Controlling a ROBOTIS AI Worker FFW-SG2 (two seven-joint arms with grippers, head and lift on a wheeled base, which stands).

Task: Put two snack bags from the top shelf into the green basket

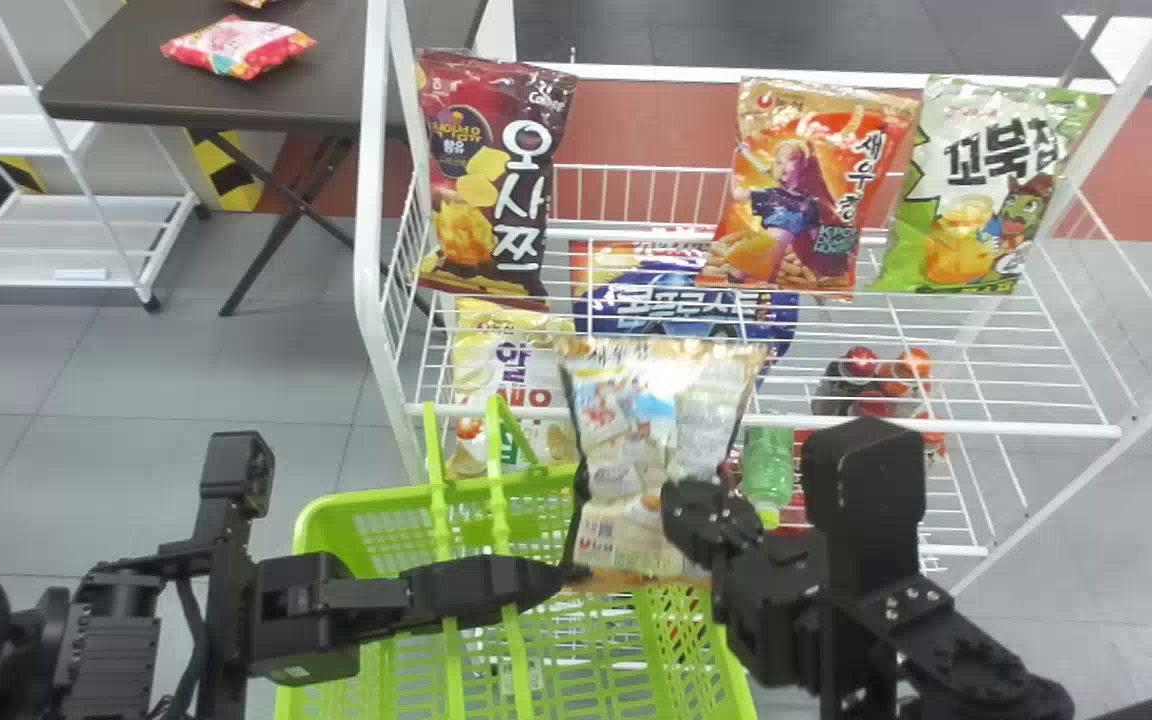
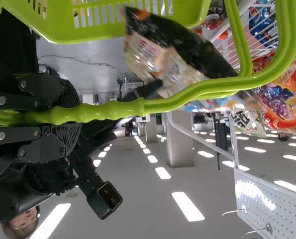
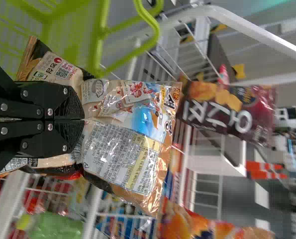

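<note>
My left gripper (image 1: 536, 585) is shut on the handles of the green basket (image 1: 336, 510); in the left wrist view the left gripper (image 2: 70, 114) has its fingers closed around the green bar. Over the basket's right part my right gripper (image 1: 701, 510) holds a snack bag (image 1: 626, 440) with its back side facing the head. In the right wrist view the right gripper (image 3: 80, 119) pinches this bag (image 3: 123, 149) by its middle. On the top shelf (image 1: 1036, 430) stand a dark red bag (image 1: 491, 180), an orange bag (image 1: 806, 190) and a green-white bag (image 1: 976, 190).
Lower down in the rack are a blue bag (image 1: 681, 300), a yellow-white bag (image 1: 511, 370), a green bottle (image 1: 768, 465) and red fruit packs (image 1: 871, 380). The shelf's front rail lies just behind the held bag. A dark table (image 1: 336, 80) stands at the back left.
</note>
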